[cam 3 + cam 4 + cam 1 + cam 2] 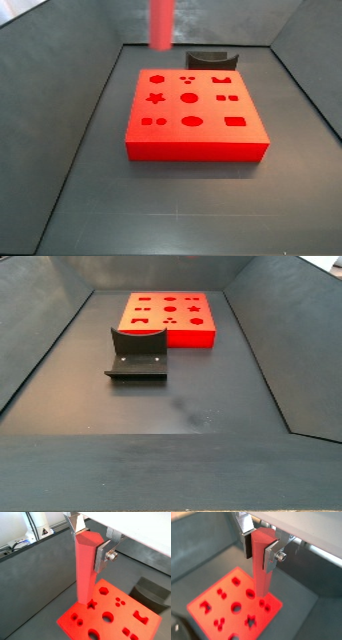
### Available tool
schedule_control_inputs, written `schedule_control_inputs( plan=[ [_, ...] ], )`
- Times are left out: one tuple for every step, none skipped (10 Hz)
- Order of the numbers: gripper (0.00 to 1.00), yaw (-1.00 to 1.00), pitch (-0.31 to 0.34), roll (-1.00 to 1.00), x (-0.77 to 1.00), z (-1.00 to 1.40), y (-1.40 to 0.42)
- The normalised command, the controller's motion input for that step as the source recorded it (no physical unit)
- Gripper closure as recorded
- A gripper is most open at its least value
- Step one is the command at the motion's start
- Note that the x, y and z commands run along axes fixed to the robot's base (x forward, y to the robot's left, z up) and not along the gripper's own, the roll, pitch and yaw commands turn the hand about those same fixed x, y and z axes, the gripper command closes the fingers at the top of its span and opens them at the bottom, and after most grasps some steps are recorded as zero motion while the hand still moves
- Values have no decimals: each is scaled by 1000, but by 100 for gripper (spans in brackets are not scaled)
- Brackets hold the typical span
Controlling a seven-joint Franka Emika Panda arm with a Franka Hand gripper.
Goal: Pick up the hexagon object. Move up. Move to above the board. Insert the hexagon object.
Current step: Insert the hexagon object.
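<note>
Wrist views show my pincer (91,543) clamped on the top of the rod (86,572), which hangs upright high over the board (113,617) so I can line it up with a hole.

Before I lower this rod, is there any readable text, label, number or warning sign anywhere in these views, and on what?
No readable text in any view.
A small triangular sign sits on the white equipment outside the bin in a wrist view; too small to read.
The long red-pink hexagon rod, held in the hand above the flat bright red board with cut-out holes, is unmarked.
The board shows only cut-out shapes; the dark L-shaped fixture is blank.
</note>
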Motion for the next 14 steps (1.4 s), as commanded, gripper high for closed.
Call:
schedule_control_inputs(
  plan=[
    [100, 0, -141, 87, -671, -1000, 794],
    [100, 14, -107, 157, -483, -989, 794],
    [100, 0, -86, 166, -400, -991, 831],
    [100, 0, -61, 133, 0, -966, 966],
    [100, -20, -66, 0, 389, -614, 840],
    [100, -6, -163, -70, 571, -397, 811],
    [100, 0, -136, -64, 543, -337, 834],
    [100, 0, -4, 30, 180, -220, 577],
    [100, 0, 0, 0, -89, -14, 300],
    [100, -60, -16, 0, -189, 69, 0],
    [100, 0, -47, 0, -31, 0, -49],
    [100, 0, -63, 0, 0, -3, -57],
    [100, 0, -99, 0, 80, -57, -63],
    [100, 0, -121, 0, 123, -137, -83]
  ],
)
